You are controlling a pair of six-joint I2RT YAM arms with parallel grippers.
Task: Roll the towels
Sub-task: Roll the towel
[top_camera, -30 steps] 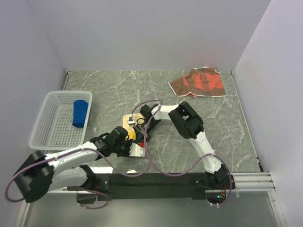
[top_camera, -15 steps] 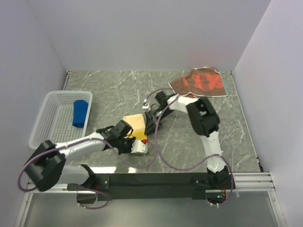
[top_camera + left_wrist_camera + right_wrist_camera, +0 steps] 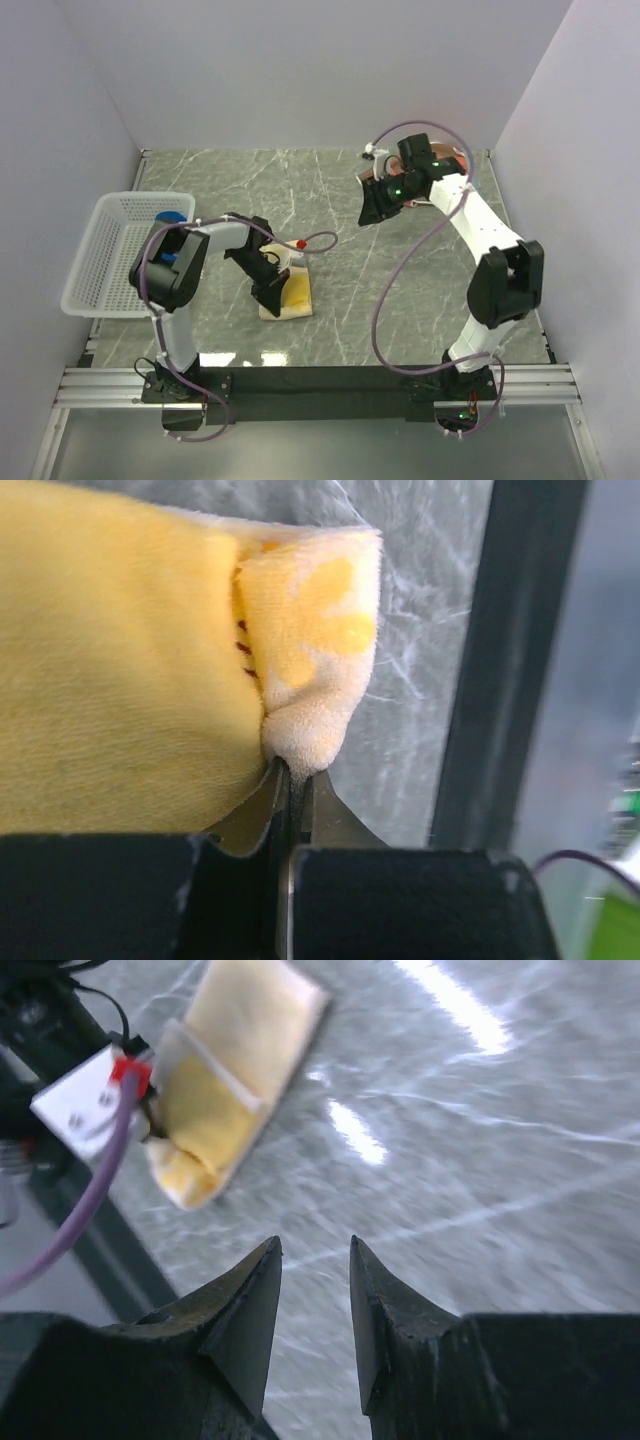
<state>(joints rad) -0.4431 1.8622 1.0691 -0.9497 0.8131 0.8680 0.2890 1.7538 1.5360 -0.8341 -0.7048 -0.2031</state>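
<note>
The right arm has swung away from the middle and now reaches high over the far right corner, while the left arm has folded back so its elbow stands by the basket. The left gripper [image 3: 272, 296] is down on the grey marble-patterned table [image 3: 400, 290], at the left edge of the small yellow towel with its paler cream side [image 3: 296, 297], which lies folded near the middle, toward the front. In the left wrist view the left gripper [image 3: 296, 780] has its fingers pressed together on a pinch of the yellow towel [image 3: 120, 670], right where the cream-faced edge folds over.

The right gripper [image 3: 378, 205] hangs in the air at the back, above the brown-and-orange patterned towel [image 3: 462, 158], which lies mostly hidden under that arm. From its own wrist camera, the right gripper [image 3: 312, 1260] shows a narrow gap between its fingertips and nothing between them.

The solid royal blue towel [image 3: 172, 214] sits in the white plastic mesh basket [image 3: 100, 250] at the left, largely covered by the left arm.
</note>
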